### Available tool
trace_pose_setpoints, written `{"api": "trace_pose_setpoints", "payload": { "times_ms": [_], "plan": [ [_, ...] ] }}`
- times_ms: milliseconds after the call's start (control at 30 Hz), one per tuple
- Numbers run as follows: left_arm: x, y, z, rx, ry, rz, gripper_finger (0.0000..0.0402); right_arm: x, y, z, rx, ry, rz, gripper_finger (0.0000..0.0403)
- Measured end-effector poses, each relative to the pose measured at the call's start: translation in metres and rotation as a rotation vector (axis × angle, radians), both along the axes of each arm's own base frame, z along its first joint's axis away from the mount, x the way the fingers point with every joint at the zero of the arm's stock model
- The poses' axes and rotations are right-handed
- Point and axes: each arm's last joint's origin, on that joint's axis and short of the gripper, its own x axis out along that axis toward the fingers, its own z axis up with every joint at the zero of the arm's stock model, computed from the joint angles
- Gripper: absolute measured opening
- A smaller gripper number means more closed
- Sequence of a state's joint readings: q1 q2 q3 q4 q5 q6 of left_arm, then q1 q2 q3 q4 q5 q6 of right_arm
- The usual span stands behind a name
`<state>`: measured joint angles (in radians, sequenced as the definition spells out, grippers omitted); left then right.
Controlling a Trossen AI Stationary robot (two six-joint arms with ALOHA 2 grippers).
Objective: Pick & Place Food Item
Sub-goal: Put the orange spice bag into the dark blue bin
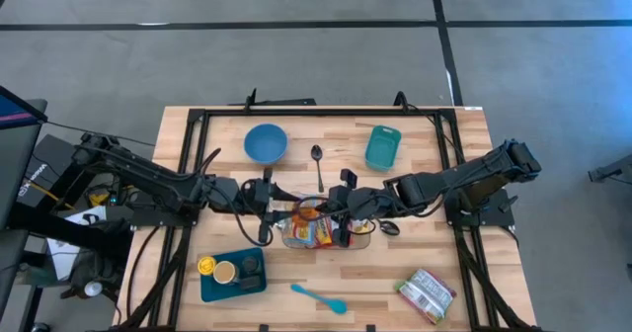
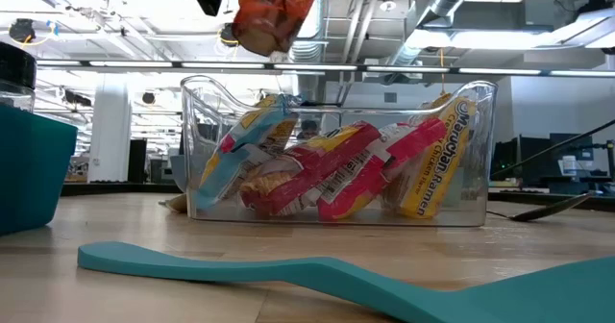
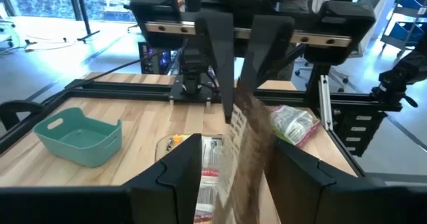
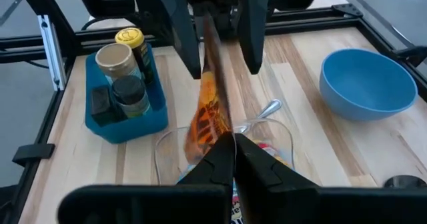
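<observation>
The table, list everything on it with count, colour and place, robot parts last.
Clear plastic bin: one, table centre, holding red and yellow ramen packets.
Orange snack bag: one, held above the bin.
Blue round bowl: one, far left of centre.
Teal plastic basket: one, far right of centre.
Metal spoons: two, one between bowl and basket, one just right of the bin.
Blue tray of jars: one, near left.
Teal spatula: one, near edge.
Green-and-white packet: one, near right corner.
Right gripper: shut on the snack bag.
Left gripper: open around the bag.
</observation>
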<state>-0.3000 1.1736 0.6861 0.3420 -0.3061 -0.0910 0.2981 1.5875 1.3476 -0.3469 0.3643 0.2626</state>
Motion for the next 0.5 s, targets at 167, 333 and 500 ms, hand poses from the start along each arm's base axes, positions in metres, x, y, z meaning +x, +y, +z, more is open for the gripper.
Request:
{"api": "trace_pose_setpoints", "payload": {
  "times_ms": [167, 333, 500],
  "plan": [
    [0.0013, -0.0002, -0.0005, -0.001, -0.005, 0.001, 0.0143, 0.0013, 0.0004, 0.0021, 0.008, -0.025, 0.000, 0.0000],
    [0.0069, -0.0006, -0.0048, 0.004, -0.007, 0.009, 0.0132, 0.0021, 0.0007, 0.0035, 0.008, -0.042, 0.003, 0.0000],
    [0.0086, 0.0007, -0.0071, 0.007, 0.001, 0.018, 0.0120, 0.0020, 0.0006, 0.0033, 0.006, -0.038, 0.004, 0.0000]
  ]
}}
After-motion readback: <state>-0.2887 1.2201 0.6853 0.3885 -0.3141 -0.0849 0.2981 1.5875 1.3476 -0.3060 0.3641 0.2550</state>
